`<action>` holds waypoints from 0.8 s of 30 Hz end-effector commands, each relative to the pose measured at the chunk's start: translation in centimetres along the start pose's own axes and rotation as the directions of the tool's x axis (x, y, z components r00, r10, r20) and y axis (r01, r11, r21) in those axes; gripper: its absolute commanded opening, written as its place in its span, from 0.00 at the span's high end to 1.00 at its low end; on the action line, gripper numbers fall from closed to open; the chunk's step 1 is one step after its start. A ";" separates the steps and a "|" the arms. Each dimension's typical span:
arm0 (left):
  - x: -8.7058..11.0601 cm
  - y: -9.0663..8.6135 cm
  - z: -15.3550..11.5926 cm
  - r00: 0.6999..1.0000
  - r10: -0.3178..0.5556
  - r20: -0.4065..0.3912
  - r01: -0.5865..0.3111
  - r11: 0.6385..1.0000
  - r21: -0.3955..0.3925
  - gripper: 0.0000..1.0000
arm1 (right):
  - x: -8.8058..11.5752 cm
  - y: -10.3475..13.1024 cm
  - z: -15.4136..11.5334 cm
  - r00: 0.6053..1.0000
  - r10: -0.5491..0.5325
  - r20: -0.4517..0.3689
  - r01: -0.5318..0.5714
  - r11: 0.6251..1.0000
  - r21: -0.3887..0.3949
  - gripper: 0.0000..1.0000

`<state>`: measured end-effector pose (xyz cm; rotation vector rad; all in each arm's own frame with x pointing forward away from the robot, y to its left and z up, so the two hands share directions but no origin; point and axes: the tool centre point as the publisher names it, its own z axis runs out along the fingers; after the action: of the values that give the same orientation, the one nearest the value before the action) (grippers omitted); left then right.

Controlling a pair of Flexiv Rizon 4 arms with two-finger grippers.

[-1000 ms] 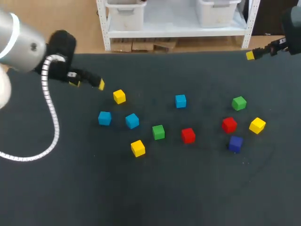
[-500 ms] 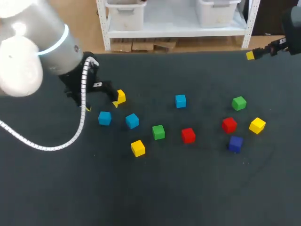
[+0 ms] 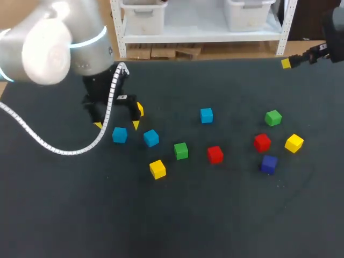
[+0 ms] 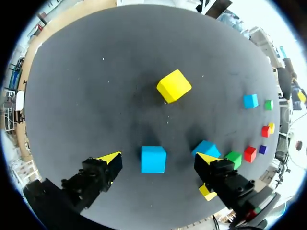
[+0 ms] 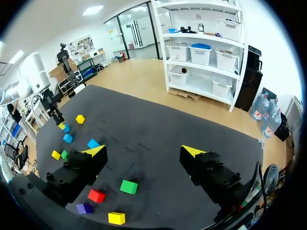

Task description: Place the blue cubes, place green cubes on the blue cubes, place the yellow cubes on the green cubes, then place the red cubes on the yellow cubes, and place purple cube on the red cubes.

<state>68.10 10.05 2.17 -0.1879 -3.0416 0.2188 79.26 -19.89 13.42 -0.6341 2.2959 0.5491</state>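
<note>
Left end effector (image 4: 159, 158) hung wide open, empty, over the blue cube (image 4: 153, 159) toward the table's left edge; best to drop straight, centre it, and clear the neighbouring blue cube (image 3: 151, 138); right end effector (image 5: 143, 151) gaped empty at the far right corner.

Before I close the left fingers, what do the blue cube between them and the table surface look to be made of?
Blue cube: rigid, probably painted wood or hard plastic; flat even-coloured faces, crisp edges, matte with no glare. Table: seems covered in a dark cloth or felt-like mat; dull, no reflections, faint light specks. Neither can be confirmed by sight.
</note>
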 end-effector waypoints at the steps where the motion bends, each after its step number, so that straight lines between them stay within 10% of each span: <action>1: 0.0 -0.5 0.3 0.998 -0.007 -0.067 0.003 0.999 -0.046 0.00 | 0.0 -0.1 0.1 1.000 -0.001 0.003 0.001 1.000 -0.005 0.00; 24: 1.3 1.0 2.6 0.994 0.017 -0.111 -0.026 0.997 -0.079 0.13 | 0.0 -0.1 0.1 1.000 -0.001 0.003 0.001 1.000 -0.005 0.00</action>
<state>66.35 10.85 -0.37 -0.2196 -2.9463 0.0854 79.26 -19.89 13.42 -0.6341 2.2959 0.5491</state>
